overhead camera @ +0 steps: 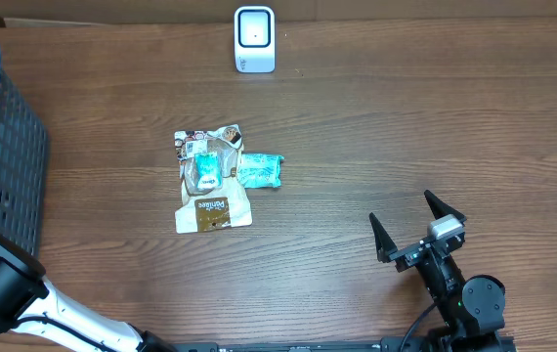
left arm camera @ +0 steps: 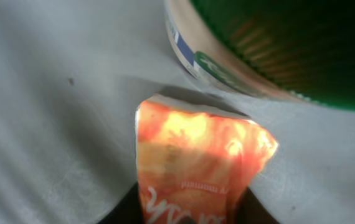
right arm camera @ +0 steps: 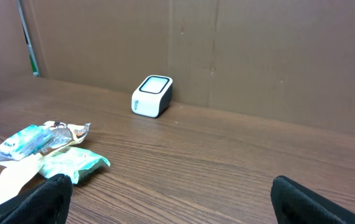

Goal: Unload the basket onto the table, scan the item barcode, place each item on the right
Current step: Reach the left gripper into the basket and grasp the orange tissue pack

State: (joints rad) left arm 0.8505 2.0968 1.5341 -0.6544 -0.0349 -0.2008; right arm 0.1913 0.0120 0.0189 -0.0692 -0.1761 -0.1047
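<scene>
Wooden desk, cardboard wall behind. Scanner at back edge, snacks mid-desk, basket at left edge. Right jaws spread; left jaws grasp orange packet.

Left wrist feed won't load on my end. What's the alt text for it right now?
A crinkled orange packet fills the lower centre, sticking up from between the dark tips of the left pincer at the bottom edge; whether it is clamped is unclear. Behind it, upper right, is a green-topped container with a pale rim, on a grey surface.
</scene>
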